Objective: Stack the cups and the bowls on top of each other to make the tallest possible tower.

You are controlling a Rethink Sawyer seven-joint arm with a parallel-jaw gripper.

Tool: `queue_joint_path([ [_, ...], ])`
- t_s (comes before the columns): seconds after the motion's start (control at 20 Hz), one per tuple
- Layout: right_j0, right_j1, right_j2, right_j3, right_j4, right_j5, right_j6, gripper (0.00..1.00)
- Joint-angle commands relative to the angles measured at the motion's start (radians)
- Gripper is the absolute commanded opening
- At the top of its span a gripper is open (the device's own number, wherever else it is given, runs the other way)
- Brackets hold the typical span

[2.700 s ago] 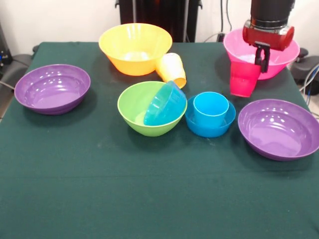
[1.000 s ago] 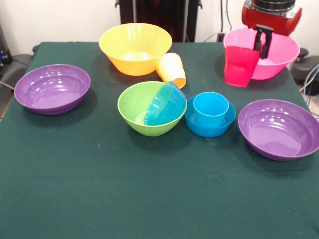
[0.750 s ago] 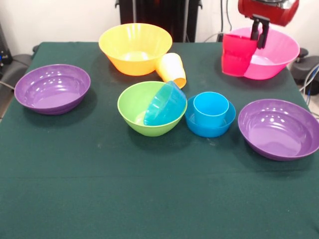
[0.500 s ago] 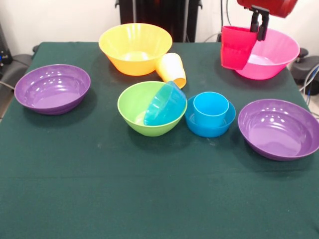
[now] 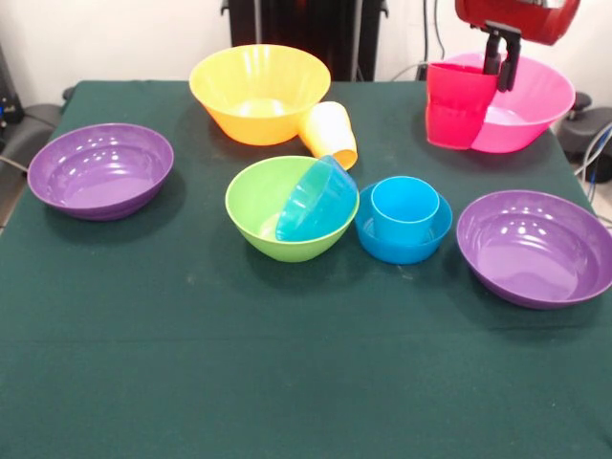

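My gripper (image 5: pixel 499 59) is shut on the rim of the red cup (image 5: pixel 455 105) and holds it upright in the air, in front of the large pink bowl (image 5: pixel 531 100) at the far right. The blue cup (image 5: pixel 404 209) stands in a small blue bowl (image 5: pixel 402 243) at the table's middle. Another small blue bowl (image 5: pixel 317 200) leans on edge inside the lime green bowl (image 5: pixel 277 215). The yellow-orange cup (image 5: pixel 330 133) lies on its side against the large orange-yellow bowl (image 5: pixel 259 92). Two purple bowls sit at the left (image 5: pixel 99 169) and the right (image 5: pixel 535 247).
The green cloth table (image 5: pixel 287 363) reaches the picture's near edge. The robot's black pedestal (image 5: pixel 306 24) stands behind the table's far side.
My gripper has lifted the red cup higher in the air; in the last half second it dropped a little lower.
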Motion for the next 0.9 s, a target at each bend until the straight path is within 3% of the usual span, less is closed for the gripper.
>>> queue_joint_path([
  [0.05,-0.016,0.084,0.087,-0.090,-0.045,0.132,-0.069,0.00],
  [0.9,-0.068,0.123,0.089,-0.170,-0.083,0.246,-0.134,0.00],
])
